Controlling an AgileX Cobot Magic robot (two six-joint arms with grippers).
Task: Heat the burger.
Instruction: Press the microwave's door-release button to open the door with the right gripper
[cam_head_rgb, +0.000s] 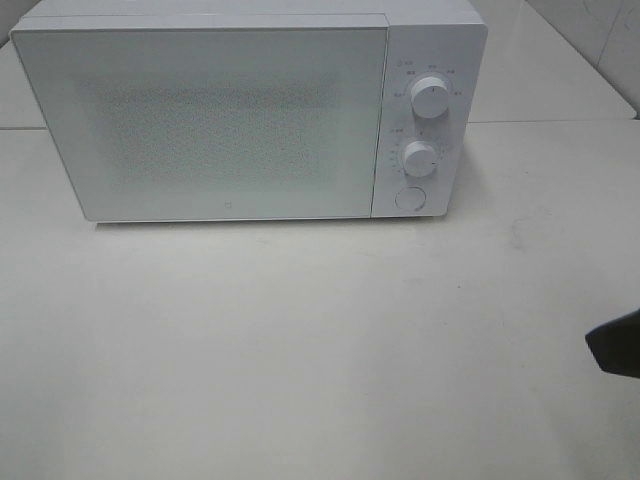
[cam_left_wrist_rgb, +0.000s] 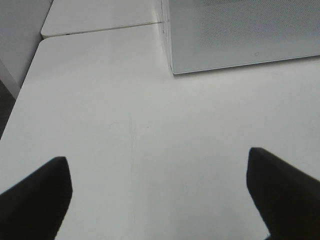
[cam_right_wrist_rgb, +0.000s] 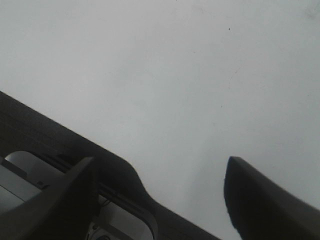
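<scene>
The microwave (cam_head_rgb: 200, 110) stands shut in the upper half of the frame on the desk (cam_head_rgb: 300, 350). The burger shows nowhere; perhaps it is behind the door. Left pincer (cam_left_wrist_rgb: 157, 160) and right pincer (cam_right_wrist_rgb: 161, 162) gape empty, so progress can't be judged.

Microwave (cam_head_rgb: 230, 120) door was frosted, inside hidden! Dial (cam_head_rgb: 431, 97) markings were too small to read. At four o'clock, a sliver of dark arm (cam_head_rgb: 615, 345) showed, edge-cropped. Left hand (cam_left_wrist_rgb: 156, 159) fingers (cam_left_wrist_rgb: 35, 200) ran off-frame too.
</scene>
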